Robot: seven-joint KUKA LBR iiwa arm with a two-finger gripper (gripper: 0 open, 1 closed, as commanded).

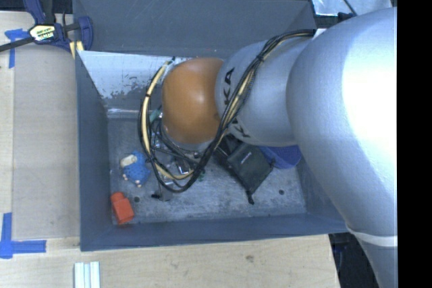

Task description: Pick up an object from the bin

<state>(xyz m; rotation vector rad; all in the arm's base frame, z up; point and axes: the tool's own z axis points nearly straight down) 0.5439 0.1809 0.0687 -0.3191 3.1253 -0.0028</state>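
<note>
Silver arm link (pixel 351 118) reaches down into grey bin (pixel 202 23) | orange wrist cover (pixel 192 101) hides gripper (pixel 165 172), open or closed unclear | nearest: small blue-white thing (pixel 135 170) just left; red-orange block (pixel 122 208) front-left; black flat item (pixel 246 165) right | nothing seen held, probably low for grasp

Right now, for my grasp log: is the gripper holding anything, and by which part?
Cannot be told: orange cover and cables overlie the gripper, low beside a small blue thing.
</note>
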